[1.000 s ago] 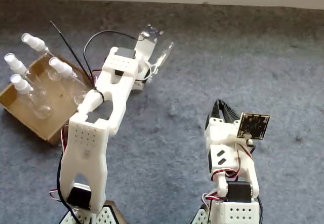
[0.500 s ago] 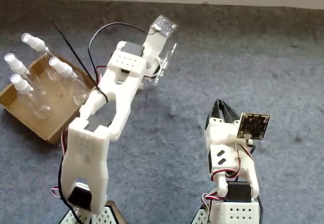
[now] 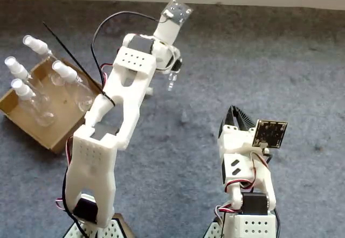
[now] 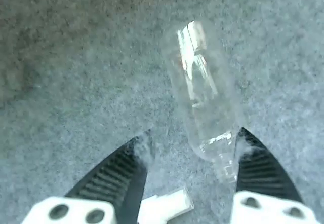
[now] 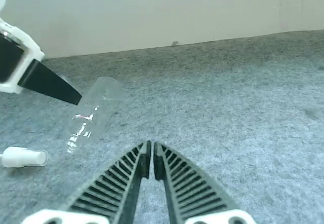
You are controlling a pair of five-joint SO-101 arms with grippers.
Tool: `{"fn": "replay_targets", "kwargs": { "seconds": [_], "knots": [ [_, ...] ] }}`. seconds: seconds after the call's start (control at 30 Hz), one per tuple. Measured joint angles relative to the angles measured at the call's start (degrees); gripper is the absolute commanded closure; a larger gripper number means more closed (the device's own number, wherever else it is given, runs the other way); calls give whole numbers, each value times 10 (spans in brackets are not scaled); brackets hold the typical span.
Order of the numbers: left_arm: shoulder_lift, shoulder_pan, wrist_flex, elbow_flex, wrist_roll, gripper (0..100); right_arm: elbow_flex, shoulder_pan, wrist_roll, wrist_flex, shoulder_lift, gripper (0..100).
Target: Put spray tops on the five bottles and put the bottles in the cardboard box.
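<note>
1. Left arm. In the high view we see the left arm stretched out over the grey carpeted counter (image 3: pixel 302 76), well beyond the cardboard box (image 3: pixel 29 131). The left claw (image 4: pixel 193 133) is spread wide. A clear bottle with no top (image 4: pixel 202 92) shows below and beyond the open fingertips. Its neck end shows behind one of the black fingers (image 4: pixel 255 165), and the other finger stands apart from it.

2. Bottle attitude. From the right wrist view we read the same bottle (image 5: pixel 91 113) as having its neck end nearer the camera, with a black finger of the left claw above it. We cannot tell whether the bottle rests on the counter. In the high view the bottle (image 3: pixel 172 75) sits just beside the left arm's wrist.

3. Loose spray top. One white spray top (image 4: pixel 164 206) lies on its side on the counter, near the base of the left claw. In the right wrist view it (image 5: pixel 23 157) lies close to the bottle but does not touch it.

4. Right arm. The right claw (image 5: pixel 152 150) is pressed together with nothing between its fingers. In the high view it (image 3: pixel 234 110) points up the counter, well apart from the bottle.

5. Cardboard box. We count four capped bottles (image 3: pixel 32 100) lying side by side inside it, their white tops towards the far end.
</note>
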Motion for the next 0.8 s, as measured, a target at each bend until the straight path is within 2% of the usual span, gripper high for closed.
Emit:
{"fn": "replay_targets", "kwargs": {
  "seconds": [0.43,0.53,0.7,0.8],
  "knots": [
    [47,4,-43,-27,0,766,0,0,-1,0,0,984],
    [45,-27,9,-55,0,792,0,0,-1,0,0,984],
    [45,-56,112,-69,0,1000,0,0,-1,0,0,984],
    [45,-71,125,-69,0,945,0,0,-1,0,0,984]
  ]
}}
